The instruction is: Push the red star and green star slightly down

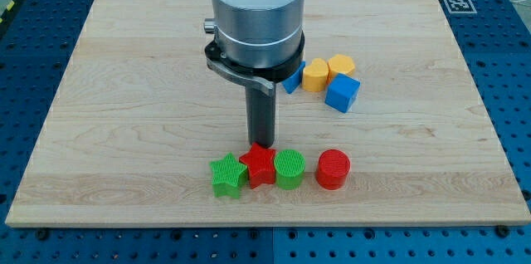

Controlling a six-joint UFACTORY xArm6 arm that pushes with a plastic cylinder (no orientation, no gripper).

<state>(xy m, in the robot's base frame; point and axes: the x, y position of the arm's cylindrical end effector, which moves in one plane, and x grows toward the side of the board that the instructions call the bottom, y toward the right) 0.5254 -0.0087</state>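
The red star (260, 167) lies near the view's bottom middle of the wooden board (124, 90). The green star (226, 175) touches its left side, slightly lower. My tip (260, 144) stands right at the red star's top edge, touching or nearly touching it. The rod comes down from the large grey arm end at the view's top.
A green round block (289, 168) touches the red star's right side. A red cylinder (333, 169) stands further right. Above right lie a blue block (293, 78) partly hidden by the arm, two yellow blocks (316, 74) (341, 66) and a blue cube (342, 93).
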